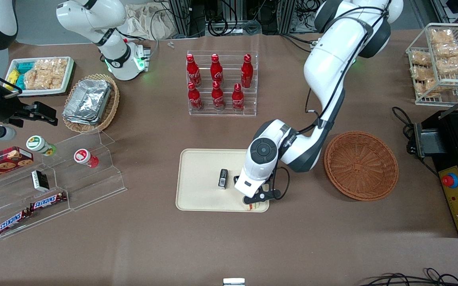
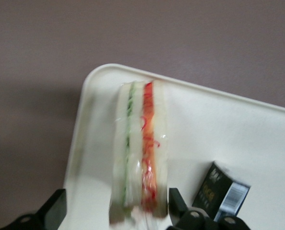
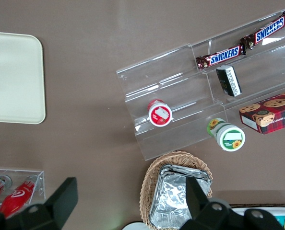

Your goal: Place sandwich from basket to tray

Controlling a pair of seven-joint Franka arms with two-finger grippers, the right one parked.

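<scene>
The sandwich (image 2: pixel 140 148) lies on the cream tray (image 2: pixel 205 129) near a rounded corner, with its green and orange-red filling edge facing up. In the front view only a bit of it (image 1: pixel 253 206) shows under the gripper, at the tray's (image 1: pixel 197 196) edge nearest the camera. My left gripper (image 1: pixel 255 198) hangs just above it. Its fingers (image 2: pixel 56 206) are spread open on either side of the sandwich, with a clear gap on one side, and the gripper (image 2: pixel 116 203) holds nothing. The reddish-brown wicker basket (image 1: pixel 361 165) stands beside the tray toward the working arm's end, with nothing in it.
A small black box (image 1: pixel 223 178) lies on the tray beside the sandwich. A clear rack of red bottles (image 1: pixel 221 83) stands farther from the camera. Clear steps with snacks (image 1: pixel 54 186) and a paler basket of foil containers (image 1: pixel 90 101) lie toward the parked arm's end.
</scene>
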